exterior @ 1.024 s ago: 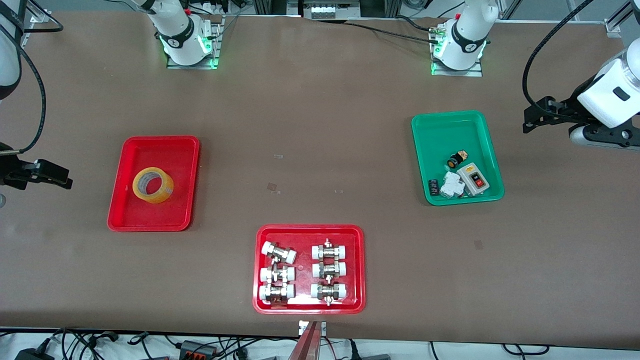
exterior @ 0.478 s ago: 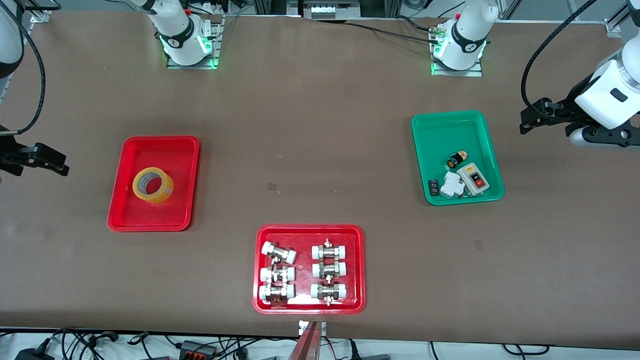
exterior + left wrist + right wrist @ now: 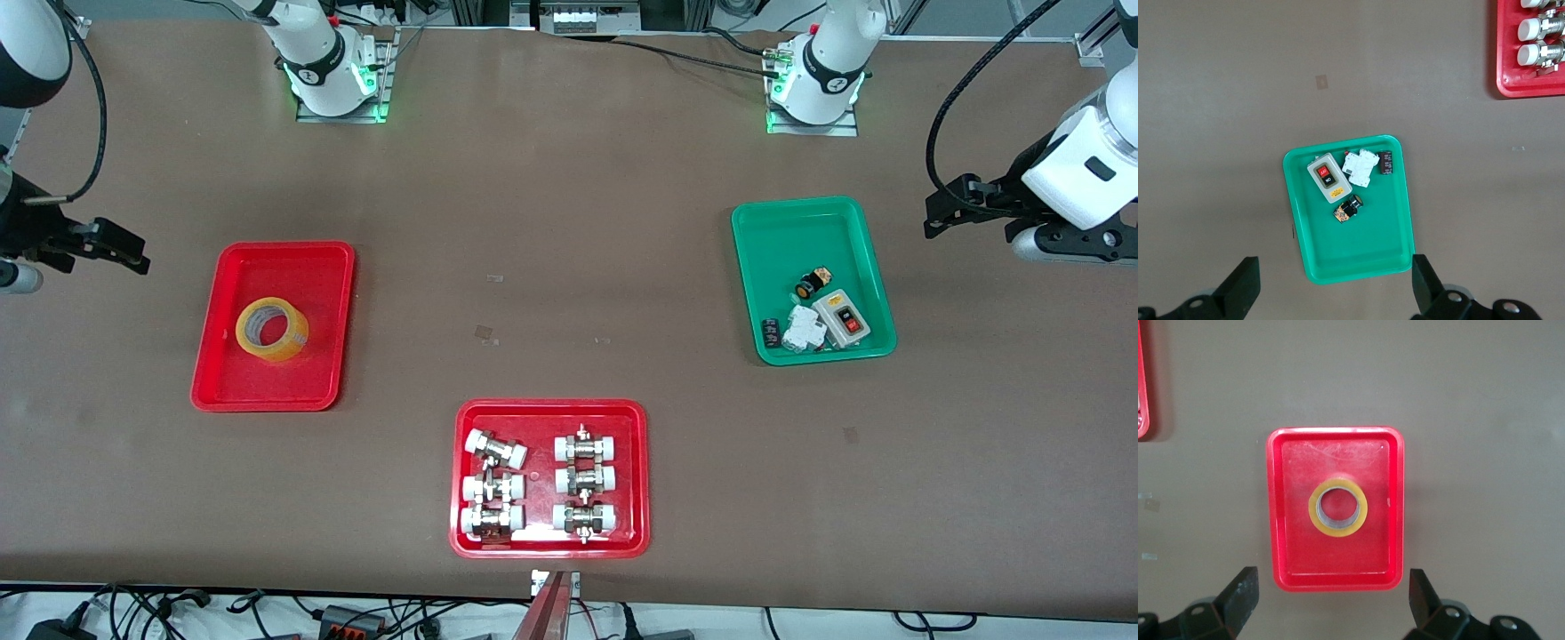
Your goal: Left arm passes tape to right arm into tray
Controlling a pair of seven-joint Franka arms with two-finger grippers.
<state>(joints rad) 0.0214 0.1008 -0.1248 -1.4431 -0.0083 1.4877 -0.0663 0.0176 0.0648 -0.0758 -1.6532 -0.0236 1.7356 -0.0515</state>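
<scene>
tape (image 3: 272,329) translucent yellow, white core, flat in tray (image 3: 233,391).

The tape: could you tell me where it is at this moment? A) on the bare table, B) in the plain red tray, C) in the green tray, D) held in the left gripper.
B: the tape lies inside the plain red tray toward the right arm's end of the table, and nothing grips it.
</scene>
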